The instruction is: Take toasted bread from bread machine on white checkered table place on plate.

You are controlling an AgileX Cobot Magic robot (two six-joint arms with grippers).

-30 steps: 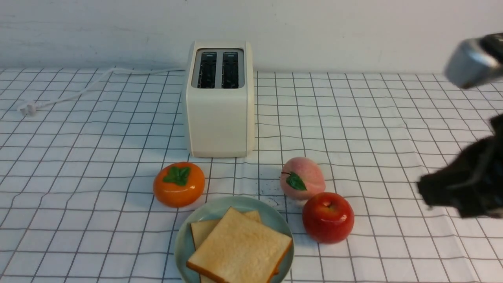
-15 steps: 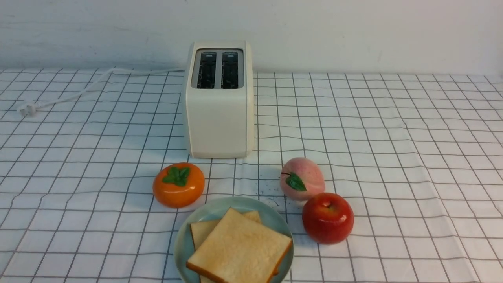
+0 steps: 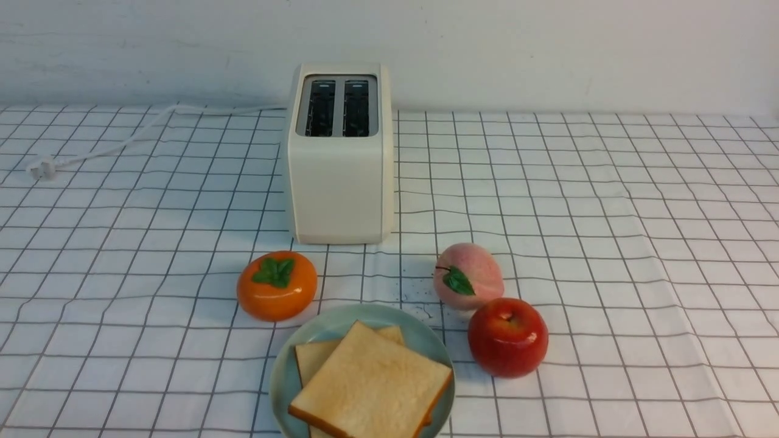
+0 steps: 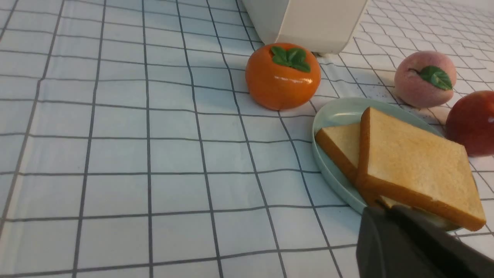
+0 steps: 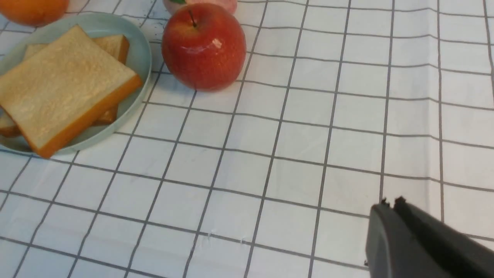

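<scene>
Two slices of toasted bread lie stacked on the mint-green plate at the front of the white checkered table. The upper slice covers most of the lower slice. The cream bread machine stands behind, both slots dark and bare. Neither arm shows in the front view. My left gripper is shut with nothing in it, its tips in front of the plate's rim. My right gripper is shut and holds nothing, over bare cloth well away from the plate and toast.
An orange persimmon sits left of the plate. A pink peach and a red apple sit to its right. The toaster's white cord and plug trail at the far left.
The right arm, blurred at the right edge of the front view a second ago, has withdrawn out of that view. Nothing on the table has moved.
</scene>
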